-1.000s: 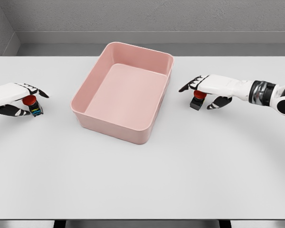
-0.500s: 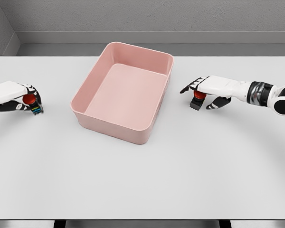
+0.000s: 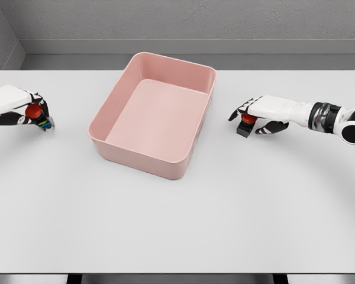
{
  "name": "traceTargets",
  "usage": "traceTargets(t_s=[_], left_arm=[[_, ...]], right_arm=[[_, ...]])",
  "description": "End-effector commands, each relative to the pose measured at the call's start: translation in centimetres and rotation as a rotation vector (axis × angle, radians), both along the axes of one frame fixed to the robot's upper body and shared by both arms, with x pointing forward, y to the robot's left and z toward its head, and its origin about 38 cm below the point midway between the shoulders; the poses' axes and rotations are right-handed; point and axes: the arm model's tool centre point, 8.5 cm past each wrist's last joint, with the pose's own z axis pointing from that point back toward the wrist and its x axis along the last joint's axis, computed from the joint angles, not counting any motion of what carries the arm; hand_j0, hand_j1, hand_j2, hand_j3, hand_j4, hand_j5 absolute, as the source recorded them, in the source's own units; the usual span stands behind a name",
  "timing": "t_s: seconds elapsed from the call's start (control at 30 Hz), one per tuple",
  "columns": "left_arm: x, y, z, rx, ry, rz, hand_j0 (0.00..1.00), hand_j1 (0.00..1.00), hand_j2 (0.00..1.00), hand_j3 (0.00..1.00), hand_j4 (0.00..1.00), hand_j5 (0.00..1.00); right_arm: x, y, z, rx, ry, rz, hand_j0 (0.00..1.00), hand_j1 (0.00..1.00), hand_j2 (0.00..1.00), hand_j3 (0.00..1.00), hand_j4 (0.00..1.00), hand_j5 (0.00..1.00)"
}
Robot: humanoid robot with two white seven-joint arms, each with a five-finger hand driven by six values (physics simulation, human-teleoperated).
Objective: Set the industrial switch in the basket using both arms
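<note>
White table (image 3: pixel 177 225) carries an empty pink basket (image 3: pixel 143 157) at centre; left hand (image 3: pixel 15 107) grasps one red-capped switch (image 3: pixel 36 114); right hand (image 3: pixel 261 113) is still closing around another switch (image 3: pixel 246 124); either shallow fingertip grip may slip during transfer.

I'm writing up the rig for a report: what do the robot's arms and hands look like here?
Both are glossy white shells. The right robot hand has a white back, black finger segments and dark undersides; its forearm ends in a grey and black ribbed wrist band and a round white joint with a dark ring. The left robot hand shows white casing with black fingers. No cables or markings are visible.
</note>
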Motion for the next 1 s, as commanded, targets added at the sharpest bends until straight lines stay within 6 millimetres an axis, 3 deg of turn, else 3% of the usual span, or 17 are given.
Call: traceTargets(t_s=[0.0, 0.23, 0.6, 0.97], left_arm=[[0.0, -0.1, 0.2, -0.012, -0.005, 0.001, 0.44, 0.44, 0.44, 0.44, 0.44, 0.44], [0.6, -0.9, 1.8, -0.028, -0.041, -0.02, 0.44, 0.44, 0.44, 0.44, 0.44, 0.44], [1.3, -2.9, 4.2, -0.045, -0.101, -0.073, 0.44, 0.44, 0.44, 0.44, 0.44, 0.44], [2.4, -7.3, 5.8, -0.096, -0.16, -0.168, 0.44, 0.44, 0.44, 0.44, 0.44, 0.44]], right_arm=[[0.0, 0.0, 0.1, 0.004, 0.0, -0.002, 0.71, 0.71, 0.71, 0.71, 0.71, 0.71], [0.0, 0.0, 0.1, 0.006, -0.002, -0.003, 0.6, 0.6, 0.6, 0.6, 0.6, 0.6], [0.0, 0.0, 0.1, 0.004, -0.002, -0.001, 0.54, 0.54, 0.54, 0.54, 0.54, 0.54], [0.1, -0.1, 0.7, 0.013, -0.016, -0.003, 0.53, 0.53, 0.53, 0.53, 0.53, 0.53]])
